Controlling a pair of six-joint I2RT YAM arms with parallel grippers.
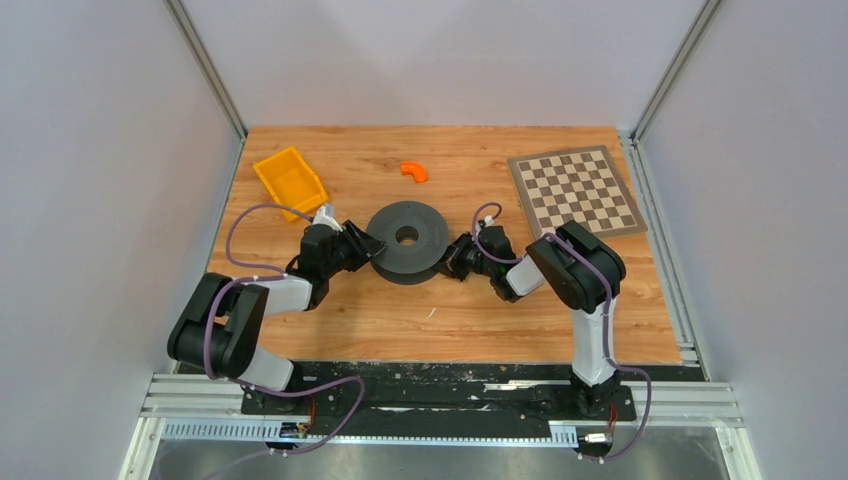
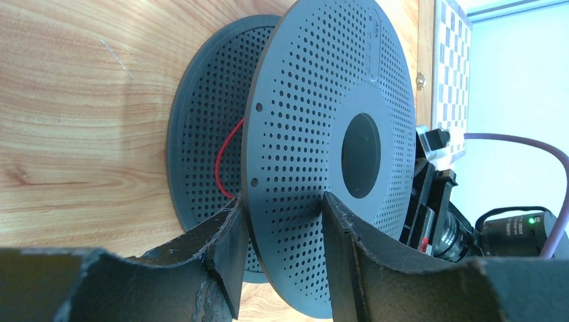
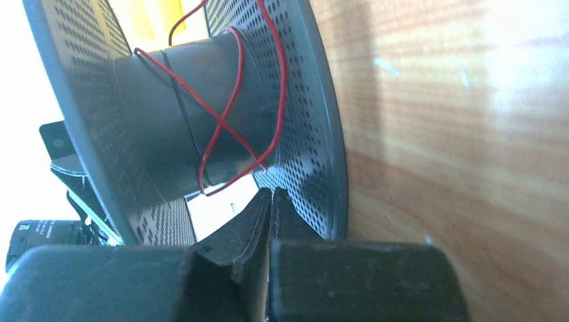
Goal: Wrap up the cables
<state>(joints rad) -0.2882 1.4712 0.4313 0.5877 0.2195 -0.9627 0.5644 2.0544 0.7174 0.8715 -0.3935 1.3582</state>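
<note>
A dark grey perforated spool [image 1: 407, 240] lies flat at the table's middle. The cable, a thin red wire [image 3: 221, 124], crosses loosely round the spool's hub; a short stretch of it also shows between the flanges in the left wrist view [image 2: 220, 157]. My left gripper [image 1: 372, 247] is at the spool's left edge. One finger is under the upper flange [image 2: 302, 134] and one on top, closed on it [image 2: 280, 201]. My right gripper [image 1: 452, 255] is at the spool's right edge. It is shut, with its tips [image 3: 272, 192] between the flanges just short of the wire.
An orange bin [image 1: 290, 182] stands at the back left. A small orange curved piece [image 1: 414, 171] lies behind the spool. A checkerboard [image 1: 575, 190] lies at the back right. Grey walls close in the table on three sides.
</note>
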